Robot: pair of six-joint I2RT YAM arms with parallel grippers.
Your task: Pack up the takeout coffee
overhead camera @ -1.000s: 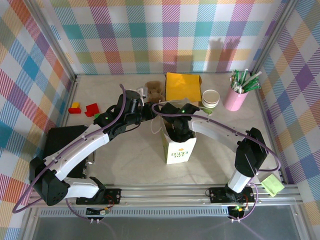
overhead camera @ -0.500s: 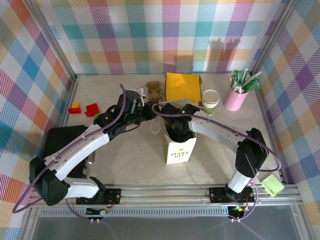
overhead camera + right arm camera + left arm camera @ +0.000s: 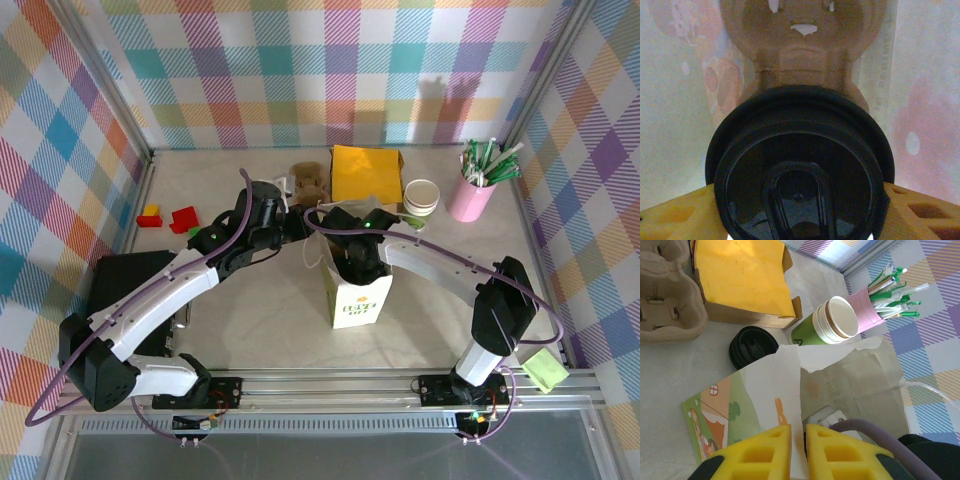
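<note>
The right hand is gripping the takeout coffee at its black lid inside the paper bag, above a cardboard carrier. The left hand, almost closed, is pinching the bag's rim.

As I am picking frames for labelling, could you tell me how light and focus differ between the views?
Top external: even light, sharp, pink cup casting a shadow on the back wall. Left wrist: bright, paper bag crisp. Right wrist: dim, warm light through the bag, black lid soft.
</note>
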